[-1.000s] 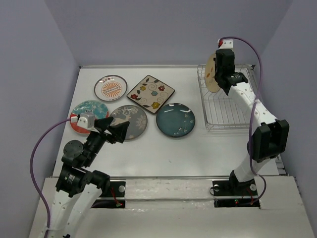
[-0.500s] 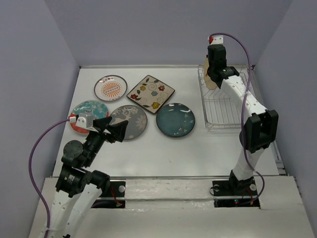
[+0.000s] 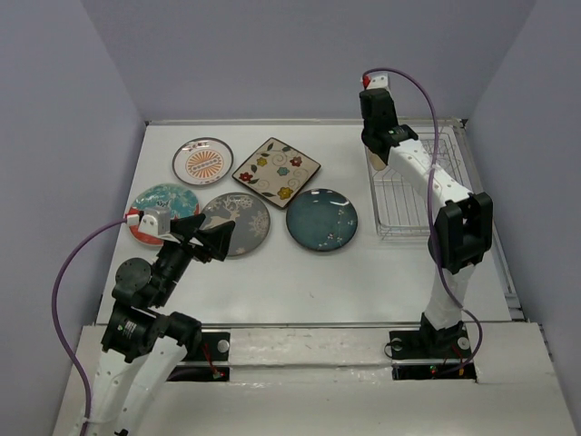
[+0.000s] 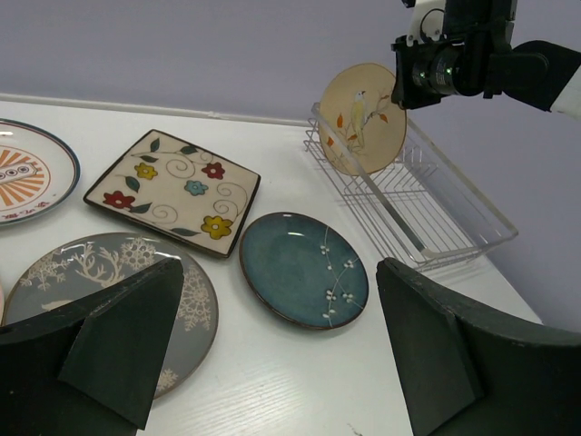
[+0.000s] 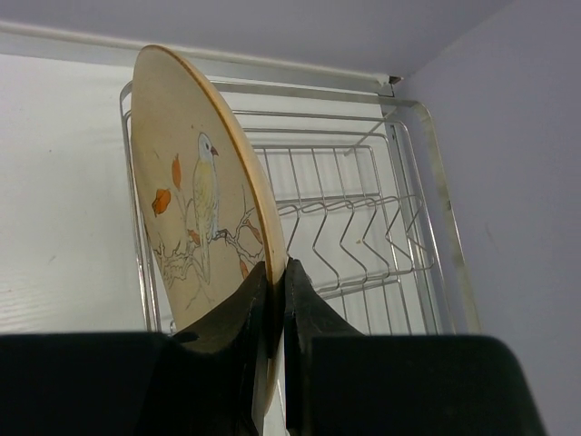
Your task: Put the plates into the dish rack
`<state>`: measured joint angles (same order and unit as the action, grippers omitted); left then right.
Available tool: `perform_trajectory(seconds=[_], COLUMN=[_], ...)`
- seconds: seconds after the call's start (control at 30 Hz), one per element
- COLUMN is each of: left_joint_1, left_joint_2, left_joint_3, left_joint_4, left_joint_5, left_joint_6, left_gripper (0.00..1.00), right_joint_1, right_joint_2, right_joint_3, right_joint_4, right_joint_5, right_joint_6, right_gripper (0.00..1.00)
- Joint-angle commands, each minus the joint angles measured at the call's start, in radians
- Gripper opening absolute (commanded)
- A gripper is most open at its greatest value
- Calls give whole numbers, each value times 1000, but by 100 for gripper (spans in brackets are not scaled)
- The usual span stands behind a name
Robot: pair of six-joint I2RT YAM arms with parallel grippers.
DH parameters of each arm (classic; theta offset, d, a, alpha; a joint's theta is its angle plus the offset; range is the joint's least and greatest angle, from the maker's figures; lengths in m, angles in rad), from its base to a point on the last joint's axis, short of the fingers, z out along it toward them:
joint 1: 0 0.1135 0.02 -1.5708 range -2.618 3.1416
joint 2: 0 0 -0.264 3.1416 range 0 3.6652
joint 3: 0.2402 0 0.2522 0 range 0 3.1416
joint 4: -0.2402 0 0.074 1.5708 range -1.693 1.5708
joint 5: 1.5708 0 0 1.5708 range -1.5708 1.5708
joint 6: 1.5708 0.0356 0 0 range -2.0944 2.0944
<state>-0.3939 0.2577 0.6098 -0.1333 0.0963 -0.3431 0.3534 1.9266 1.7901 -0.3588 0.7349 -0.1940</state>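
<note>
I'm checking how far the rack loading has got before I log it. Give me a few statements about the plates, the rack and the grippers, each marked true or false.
1. The right gripper is shut on the cream bird plate. True.
2. The bird plate lies flat on the table. False: it is held up on edge at the dish rack.
3. The left gripper is open and holds nothing. True.
4. Two plates already stand in the rack. False: none of its prongs that show holds a plate.
5. The dark blue plate lies flat on the table. True.
</note>
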Motion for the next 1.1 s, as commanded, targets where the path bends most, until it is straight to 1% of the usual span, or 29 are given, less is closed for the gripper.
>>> perform_trajectory(seconds=[0.0,0.1,0.33,0.43,0.63,0.67,0.8,0.9,1.07], left_joint_1=[-6,-5,-6,-6,-6,-6,-6,-6,-6], left_joint_2=[-6,-3,0,5,11,11,12,12,12], left_joint_3=[25,27,28,28,30,30,31,31,30], left_joint_4=[27,27,27,24,20,20,20,18,17], left_joint_5=[0,3,23,31,26,25,26,26,26], left_joint_6=[-5,-7,3,6,7,9,7,9,9], left_gripper=[99,99,99,99,99,99,99,99,99], right_joint_1=[1,1,32,41,53,53,53,53,53], right_joint_2=[-31,-26,-2,15,55,57,55,55,43], right_joint_3=[-11,-23,-12,-9,35,43,48,32,-21], right_joint_4=[72,75,72,72,89,106,123,120,98], right_joint_5=[35,18,-6,-2,69,89,100,84,51], right_joint_6=[56,77,74,64,10,-19,-59,-38,66], right_gripper=[7,7,15,17,18,18,19,23,32])
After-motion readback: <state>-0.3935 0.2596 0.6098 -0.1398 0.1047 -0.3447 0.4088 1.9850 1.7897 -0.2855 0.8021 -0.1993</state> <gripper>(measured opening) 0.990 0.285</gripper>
